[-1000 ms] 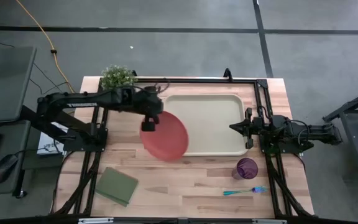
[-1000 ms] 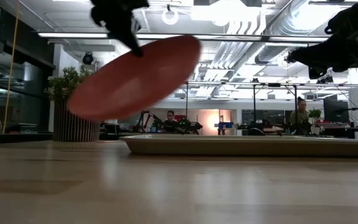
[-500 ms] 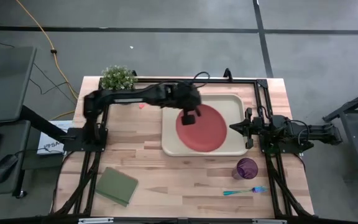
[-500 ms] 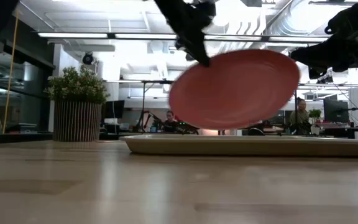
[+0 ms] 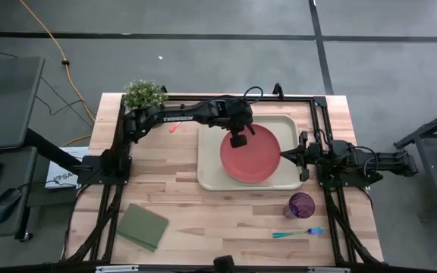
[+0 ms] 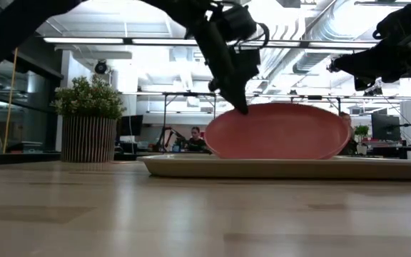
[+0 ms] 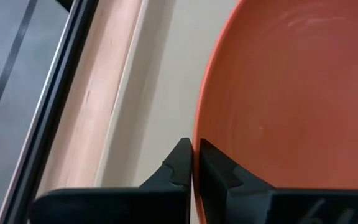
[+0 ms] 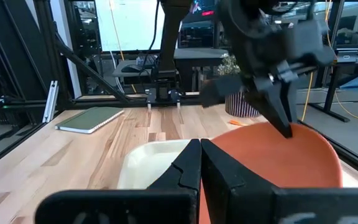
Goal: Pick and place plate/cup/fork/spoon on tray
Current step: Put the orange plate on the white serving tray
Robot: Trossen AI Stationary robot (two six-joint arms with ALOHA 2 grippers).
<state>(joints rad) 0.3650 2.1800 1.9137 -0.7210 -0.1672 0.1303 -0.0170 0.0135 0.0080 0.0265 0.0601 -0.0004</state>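
Note:
The orange-red plate (image 5: 253, 158) is over the beige tray (image 5: 211, 171), tilted, its back rim raised. My left gripper (image 5: 238, 141) reaches in from the table's left and is shut on that raised rim. In the low view the plate's lower edge (image 6: 284, 155) is hidden behind the tray's rim (image 6: 191, 165). My right gripper (image 5: 283, 155) waits shut at the tray's right edge, level, touching nothing. The purple cup (image 5: 302, 205) and the blue fork (image 5: 298, 233) lie near the front right. A small orange bit (image 5: 173, 129), perhaps the spoon, shows left of the tray. My left gripper pinches the plate's rim (image 7: 199, 134) on its back side, one finger (image 7: 219, 168) on the upper face and one (image 7: 178, 165) outside, under the rim. The fingers slant down from the table's left (image 6: 240, 103). The plate tilts down to the front; whether its low edge rests on the tray is hidden.
A potted plant (image 5: 144, 93) stands at the far left corner. A flat green pad (image 5: 143, 226) lies near the front left. Black frame rails (image 5: 321, 129) run along the table's sides. Bare wood lies in front of the tray.
My left gripper has carried the plate toward the table's right edge and down, from beside the tray's left end to over its middle. The plate has tipped from a steep slant to a much flatter one, low over the tray. The gripper stays shut on the rim.

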